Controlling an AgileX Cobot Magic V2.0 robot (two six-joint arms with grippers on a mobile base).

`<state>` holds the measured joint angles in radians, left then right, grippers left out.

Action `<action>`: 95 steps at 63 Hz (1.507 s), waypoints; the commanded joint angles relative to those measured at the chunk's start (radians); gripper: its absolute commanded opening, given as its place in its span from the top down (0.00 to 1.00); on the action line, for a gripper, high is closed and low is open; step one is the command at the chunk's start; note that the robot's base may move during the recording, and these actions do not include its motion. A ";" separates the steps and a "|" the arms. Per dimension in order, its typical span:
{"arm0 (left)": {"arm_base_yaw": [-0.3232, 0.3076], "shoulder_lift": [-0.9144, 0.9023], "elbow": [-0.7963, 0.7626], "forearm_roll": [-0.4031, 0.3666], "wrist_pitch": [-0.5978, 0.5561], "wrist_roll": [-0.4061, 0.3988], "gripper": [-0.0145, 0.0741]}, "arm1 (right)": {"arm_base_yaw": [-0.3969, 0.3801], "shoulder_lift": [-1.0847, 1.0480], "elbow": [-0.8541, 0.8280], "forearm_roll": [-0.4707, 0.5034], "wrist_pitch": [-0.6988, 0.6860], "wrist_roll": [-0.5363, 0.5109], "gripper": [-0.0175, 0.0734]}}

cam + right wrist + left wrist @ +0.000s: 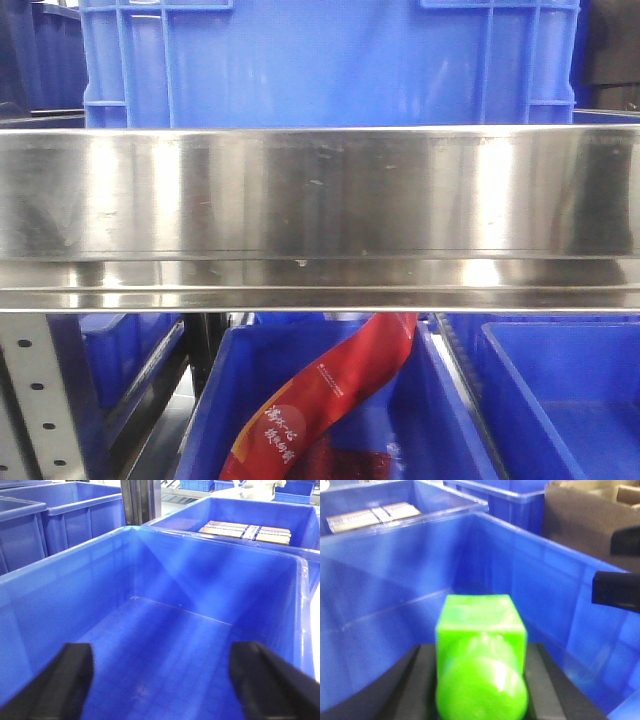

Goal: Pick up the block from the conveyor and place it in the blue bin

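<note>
The left gripper (480,690) is clenching a green block (481,645) between its dark fingers (415,680), holding it over the inside of a blue bin (385,585). Beyond that bin's far wall, another bin is holding a flat tan package (372,516), and a cardboard box (585,520) is sitting off to the right. The right gripper (160,675) is hanging spread wide and empty above a blue bin's bare floor (165,640).

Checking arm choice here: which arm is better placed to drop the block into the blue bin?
Left. Its claw holds the green block above the blue bin; the right claw is open and empty.
</note>
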<state>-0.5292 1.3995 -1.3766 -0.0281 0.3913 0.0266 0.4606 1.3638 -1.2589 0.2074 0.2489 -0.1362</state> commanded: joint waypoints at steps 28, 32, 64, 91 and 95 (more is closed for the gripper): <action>-0.002 -0.002 -0.011 -0.007 -0.024 -0.003 0.49 | 0.001 -0.026 -0.008 0.001 -0.032 -0.004 0.51; -0.001 -0.002 -0.011 -0.007 -0.024 -0.003 0.60 | 0.001 -0.038 -0.008 0.001 -0.028 -0.004 0.64; 0.059 -0.042 -0.012 -0.030 0.011 -0.003 0.96 | -0.037 -0.093 -0.008 0.001 0.010 -0.004 0.99; 0.177 -0.297 0.092 -0.030 0.036 -0.003 0.96 | -0.236 -0.343 0.047 0.001 0.111 -0.004 0.99; 0.185 -0.344 0.157 -0.023 0.027 -0.003 0.96 | -0.241 -0.383 0.096 0.001 0.090 -0.004 0.99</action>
<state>-0.3567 1.1098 -1.2832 -0.0509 0.4359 0.0266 0.2319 1.0324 -1.2130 0.2074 0.3670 -0.1362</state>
